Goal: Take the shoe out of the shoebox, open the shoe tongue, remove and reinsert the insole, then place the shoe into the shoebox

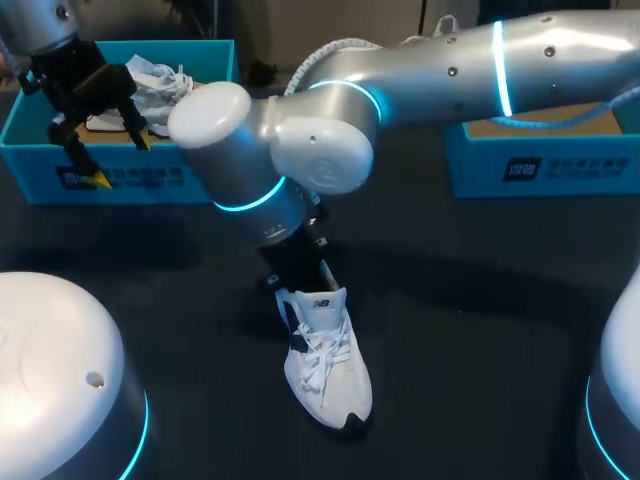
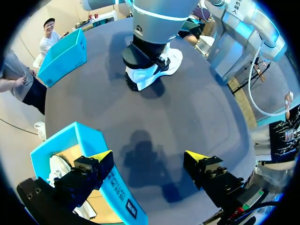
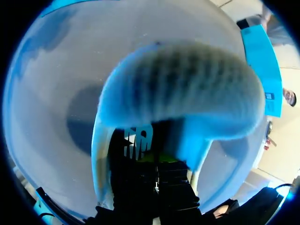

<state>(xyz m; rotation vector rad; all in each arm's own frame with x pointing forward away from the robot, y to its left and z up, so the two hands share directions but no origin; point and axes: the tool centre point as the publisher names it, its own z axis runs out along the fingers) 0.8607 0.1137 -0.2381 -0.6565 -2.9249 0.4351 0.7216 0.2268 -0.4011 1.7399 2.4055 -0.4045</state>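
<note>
**A:** Where is the shoe?

**B:** The shoe lies on the table, about the middle. It is sole down, with the toe toward the near side and the heel toward the far side. It is in neither box.

**A:** And the arms?

**B:** The right arm comes in from the right and reaches past the middle. The right gripper is down at the shoe's heel end. Whether it is clenched on anything, I cannot tell. Its own camera is filled by a pale ridged curve close ahead, too near to name.

**A:** The left one?

**B:** The left gripper hangs released, holding nothing, at the far left over the near wall of the left shoebox. Seen from its wrist, one fingertip stands over that wall and the other over bare table.

**A:** Anything in that box?

**B:** A second shoe, white. The right shoebox sits at the far right and shows a brown floor.

**A:** Room to move?

**B:** There is bare dark table on both sides of the shoe and between it and each box. Both boxes stand well apart from it, their near walls facing the open middle.
</note>
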